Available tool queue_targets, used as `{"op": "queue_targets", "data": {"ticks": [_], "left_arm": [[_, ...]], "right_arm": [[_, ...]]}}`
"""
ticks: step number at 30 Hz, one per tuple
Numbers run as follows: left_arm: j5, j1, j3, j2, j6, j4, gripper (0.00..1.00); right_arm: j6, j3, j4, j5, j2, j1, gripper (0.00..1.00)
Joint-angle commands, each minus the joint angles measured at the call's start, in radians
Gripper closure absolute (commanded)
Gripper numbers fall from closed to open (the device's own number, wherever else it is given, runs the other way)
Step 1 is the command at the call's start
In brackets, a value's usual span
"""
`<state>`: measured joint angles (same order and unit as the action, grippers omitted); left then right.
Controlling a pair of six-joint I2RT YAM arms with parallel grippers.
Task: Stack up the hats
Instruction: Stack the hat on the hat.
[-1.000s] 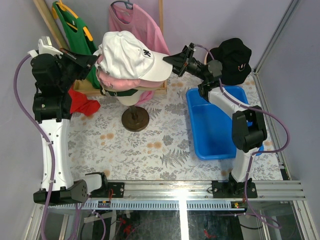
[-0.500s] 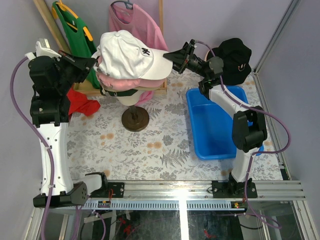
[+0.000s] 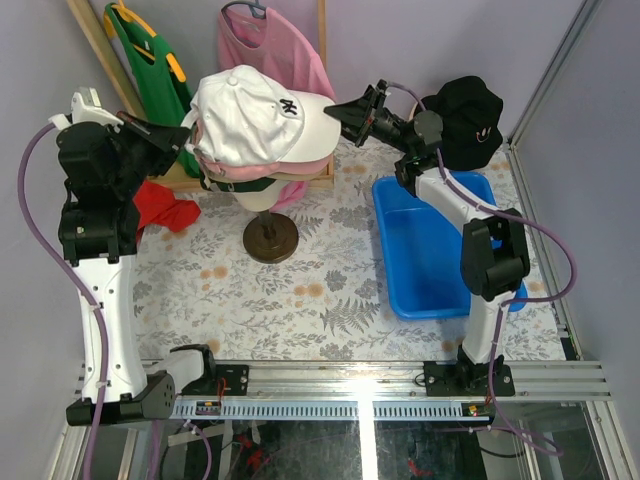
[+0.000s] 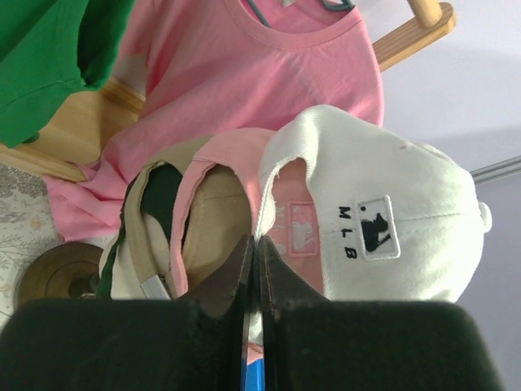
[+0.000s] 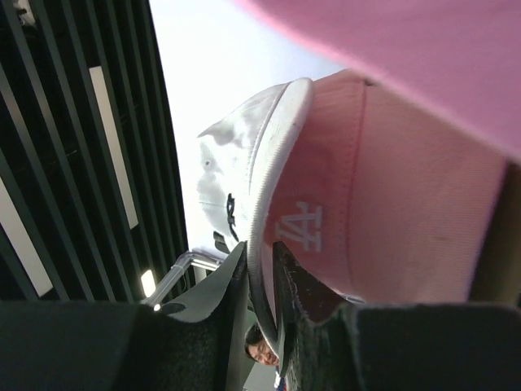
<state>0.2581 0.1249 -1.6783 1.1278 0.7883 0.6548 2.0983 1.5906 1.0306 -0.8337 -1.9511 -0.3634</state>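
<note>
Atop the mannequin head [image 3: 262,197]: four caps [image 3: 245,110]; one black hat [image 3: 466,115] apart.

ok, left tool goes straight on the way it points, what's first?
Likely the rear edge of the white cap, right at the tips of the left tool; the pink cap sits beside.

At the upper left of the top view you have a green T-shirt [image 3: 160,92] on a hanger, with a pink T-shirt [image 3: 285,50] at upper centre, both by a wooden rack [image 3: 93,40]. A red cloth [image 3: 165,210] lies crumpled at left on the floral surface [image 3: 300,290]. At centre, a round brown base [image 3: 271,240] carries a cream mannequin head [image 3: 262,198]. A blue bin [image 3: 420,270] sits at right.
</note>
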Motion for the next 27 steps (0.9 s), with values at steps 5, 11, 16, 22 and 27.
{"op": "queue_targets", "data": {"ticks": [5,11,16,22,27], "left_arm": [[-0.042,0.005,0.037,0.007,-0.063,0.021,1.00],[-0.055,0.004,0.028,0.043,-0.088,0.038,1.00],[-0.057,0.005,0.046,0.053,-0.101,0.047,1.00],[-0.052,0.005,0.036,0.082,-0.103,0.076,1.00],[-0.043,0.004,0.057,0.094,-0.100,0.082,1.00]], "right_arm": [[-0.007,0.096,0.016,-0.018,-0.077,0.012,0.78],[-0.009,0.145,-0.010,-0.013,-0.118,0.013,0.79],[-0.022,0.147,-0.023,-0.023,-0.127,0.012,0.80],[-0.044,0.099,-0.012,-0.039,-0.119,0.011,0.84],[-0.049,0.014,0.043,-0.047,-0.116,0.012,0.87]]}}
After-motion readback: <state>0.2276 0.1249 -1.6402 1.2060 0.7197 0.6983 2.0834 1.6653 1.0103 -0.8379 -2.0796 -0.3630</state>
